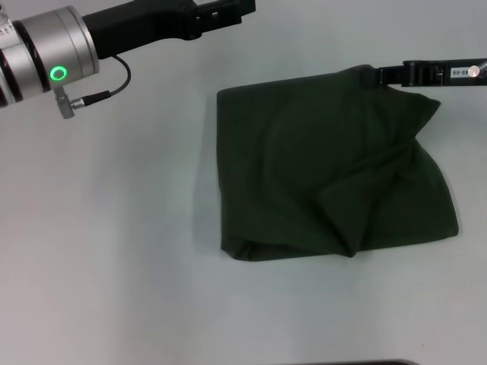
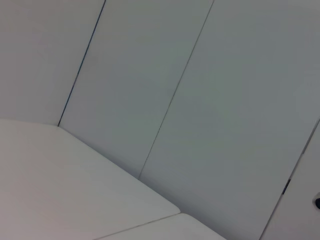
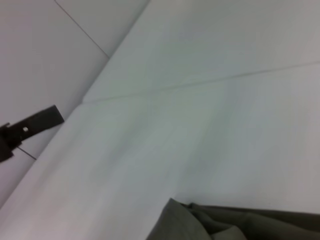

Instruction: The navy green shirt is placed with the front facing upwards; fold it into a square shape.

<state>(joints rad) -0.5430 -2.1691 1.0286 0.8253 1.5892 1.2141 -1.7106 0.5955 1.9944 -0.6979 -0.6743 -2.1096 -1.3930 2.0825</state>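
The left arm (image 1: 114, 34) reaches in from the far left of the head view, its silver wrist ring showing a green light and a thin black cable looping beneath it; its gripper shows at the top edge of the view. The right gripper (image 1: 378, 74) comes in from the far right, level and low, its black fingertips (image 1: 384, 74) pinched together.
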